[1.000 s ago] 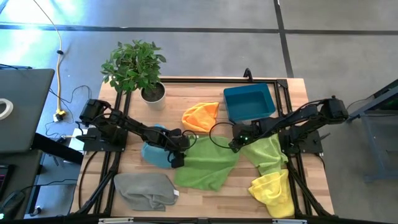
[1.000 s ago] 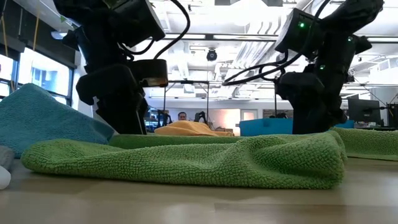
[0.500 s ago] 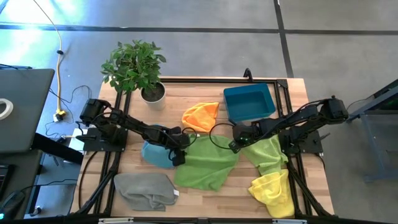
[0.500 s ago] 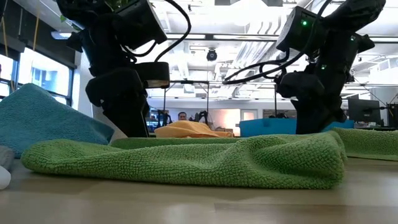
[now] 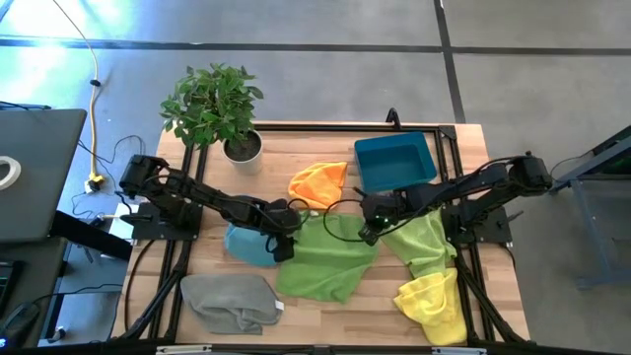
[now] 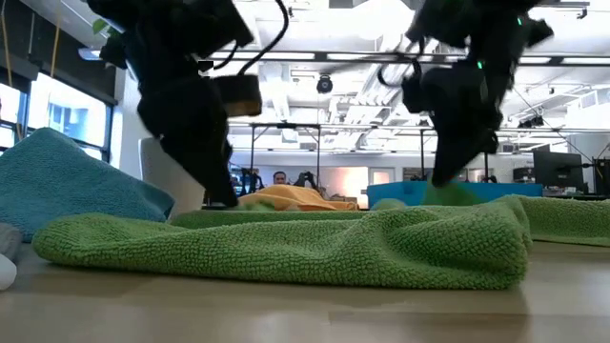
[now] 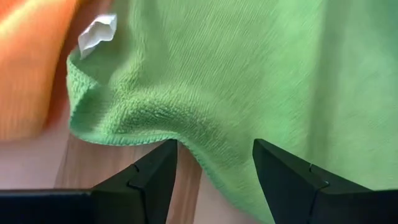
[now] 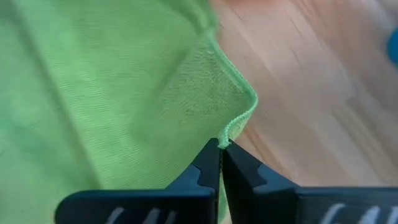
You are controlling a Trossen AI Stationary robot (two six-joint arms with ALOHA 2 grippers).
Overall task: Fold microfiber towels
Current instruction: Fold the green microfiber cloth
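A green towel [image 5: 330, 258] lies spread in the middle of the table. My right gripper [image 5: 367, 233] is shut on its far right edge [image 8: 225, 138] and stands raised above the table in the low view [image 6: 444, 179]. My left gripper [image 5: 284, 247] is open over the towel's far left corner. In the left wrist view its fingers [image 7: 214, 177] stand on either side of the rolled edge [image 7: 155, 121], near a white tag [image 7: 96, 31]. I cannot tell whether they touch it. My right gripper pinches the green towel's hemmed edge [image 8: 233, 127] between its two fingertips, close to a corner. The fingers come from above, slanting down. That bit of edge is raised [image 6: 448, 195], and the rest of the towel lies on the table.
Around the green towel lie a light blue towel [image 5: 248, 245], a grey one [image 5: 232, 301], an orange one [image 5: 317, 183], a lime green one [image 5: 424, 242] and a yellow one [image 5: 434, 301]. A blue bin [image 5: 396, 161] and a potted plant [image 5: 212, 104] stand at the far edge.
My right gripper has risen from the table and rolled, and has shifted a little toward the table's left. It has drawn the green towel's far right edge up with it. The rest of the towel has stayed flat.
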